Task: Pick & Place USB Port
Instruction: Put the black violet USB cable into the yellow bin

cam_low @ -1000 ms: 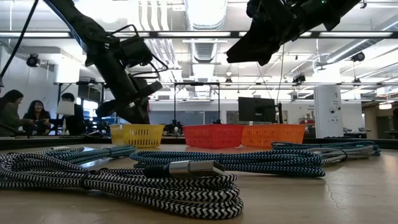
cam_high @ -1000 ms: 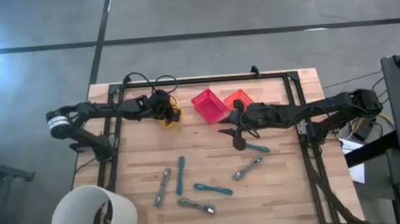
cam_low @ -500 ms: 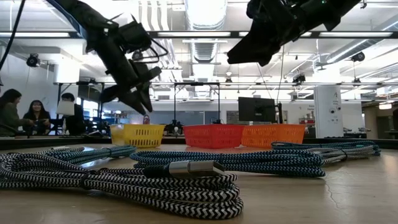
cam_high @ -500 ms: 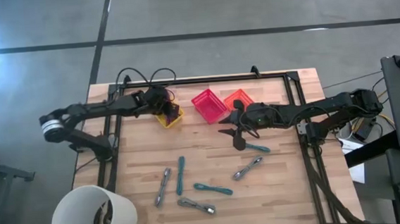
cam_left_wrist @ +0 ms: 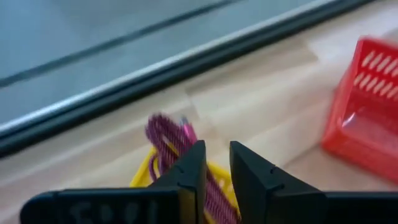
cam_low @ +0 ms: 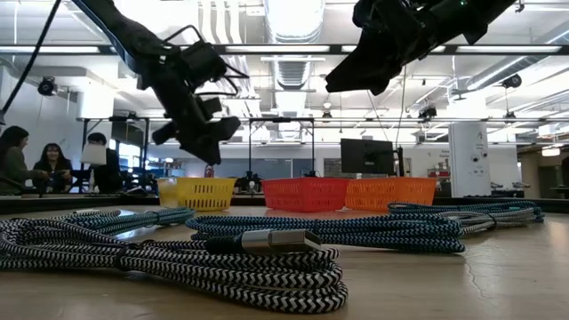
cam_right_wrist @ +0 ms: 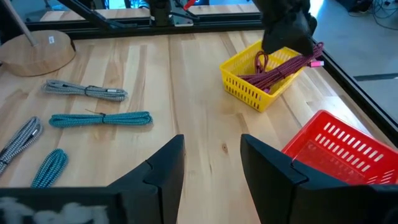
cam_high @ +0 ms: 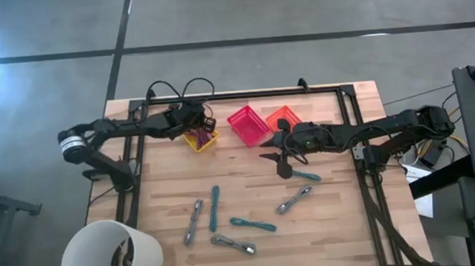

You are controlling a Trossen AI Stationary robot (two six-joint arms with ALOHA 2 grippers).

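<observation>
A magenta USB cable (cam_right_wrist: 289,65) lies coiled in the yellow basket (cam_high: 202,140), with one end sticking out over the rim. My left gripper (cam_high: 200,124) hovers just above this basket. In the left wrist view its fingers (cam_left_wrist: 217,163) stand a narrow gap apart with nothing between them. My right gripper (cam_high: 278,157) is open and empty. It hovers above the table near a teal cable (cam_high: 305,175), in front of the red basket (cam_high: 248,124) and the orange basket (cam_high: 284,116).
Several coiled cables lie on the near half of the table: teal ones (cam_high: 215,207) (cam_high: 252,224) and grey ones (cam_high: 195,220) (cam_high: 233,245) (cam_high: 295,199). A white bucket (cam_high: 112,255) stands at the near left corner. A black frame (cam_high: 243,93) runs along the far edge. People sit in the room beyond (cam_low: 36,160).
My left gripper has risen from the yellow basket and swung a little toward the far edge. It now stands above the basket's rim. The magenta cable stays in the basket.
</observation>
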